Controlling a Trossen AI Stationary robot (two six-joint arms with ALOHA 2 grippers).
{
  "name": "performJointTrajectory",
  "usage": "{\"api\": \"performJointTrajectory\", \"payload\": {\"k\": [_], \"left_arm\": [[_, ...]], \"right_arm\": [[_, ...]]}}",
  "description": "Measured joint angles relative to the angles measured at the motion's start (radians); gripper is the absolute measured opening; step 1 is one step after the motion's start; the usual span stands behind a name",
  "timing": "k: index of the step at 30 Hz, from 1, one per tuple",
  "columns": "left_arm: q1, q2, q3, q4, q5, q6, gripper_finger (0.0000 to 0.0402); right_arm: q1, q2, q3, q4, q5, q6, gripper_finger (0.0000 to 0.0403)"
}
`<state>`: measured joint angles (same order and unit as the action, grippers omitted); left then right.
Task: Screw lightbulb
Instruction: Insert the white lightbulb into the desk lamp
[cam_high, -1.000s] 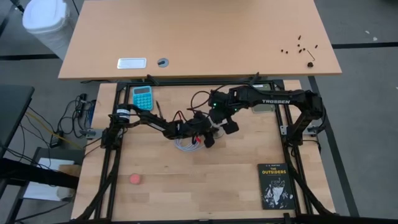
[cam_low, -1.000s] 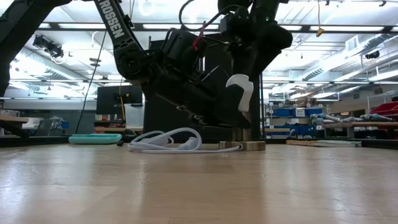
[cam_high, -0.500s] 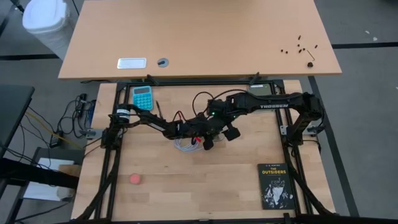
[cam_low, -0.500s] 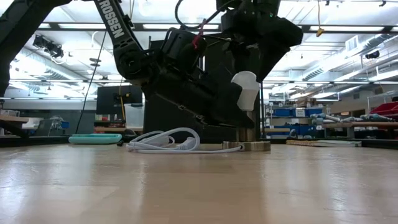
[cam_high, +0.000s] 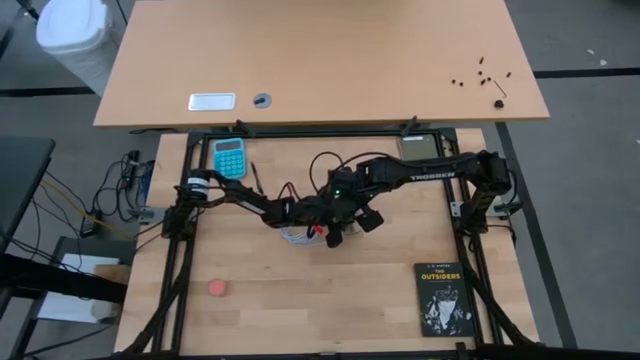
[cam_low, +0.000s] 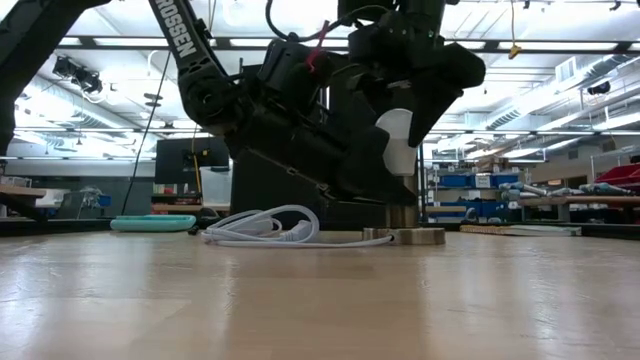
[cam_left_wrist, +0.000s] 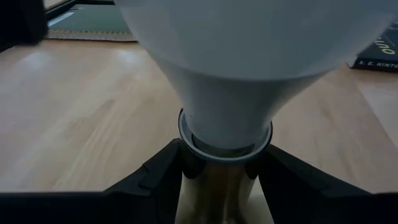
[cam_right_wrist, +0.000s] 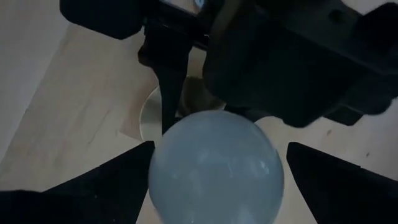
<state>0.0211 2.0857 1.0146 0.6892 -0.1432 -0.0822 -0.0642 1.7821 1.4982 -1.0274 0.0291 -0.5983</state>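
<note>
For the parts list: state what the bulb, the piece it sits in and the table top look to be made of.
White pear-shaped lightbulb: frosted glass or plastic, matte, evenly milky; which one the look leaves open.
Brassy round socket with flat disc base: seemingly metal, dull sheen with soft reflections.
Light wooden table top: wood or wood laminate, pale, with visible grain lines.

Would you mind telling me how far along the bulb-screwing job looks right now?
Done: the lightbulb stands upright with its base in the brass socket. In hand: the left gripper is shut on that socket, steadying it, while the right gripper sits over the bulb with its fingers on either side. Left: turning the bulb home; how deep it sits cannot be told.
</note>
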Motion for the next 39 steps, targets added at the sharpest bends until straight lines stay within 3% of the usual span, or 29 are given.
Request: {"api": "performJointTrajectory", "payload": {"k": [9,19,39], "left_arm": [[-0.004,0.0,0.001,-0.005,0.017,0.003,0.0193],[-0.004,-0.001,0.001,-0.008,0.017,0.003,0.0193],[-0.004,-0.001,0.001,-0.011,0.012,0.003,0.0193]], "right_arm": [[0.03,0.0,0.0,0.004,-0.003,-0.031,0.0365],[0.013,-0.003,-0.013,0.016,-0.037,-0.034,0.0296],[-0.002,0.001,-0.085,0.058,-0.077,0.003,0.0309]]}}
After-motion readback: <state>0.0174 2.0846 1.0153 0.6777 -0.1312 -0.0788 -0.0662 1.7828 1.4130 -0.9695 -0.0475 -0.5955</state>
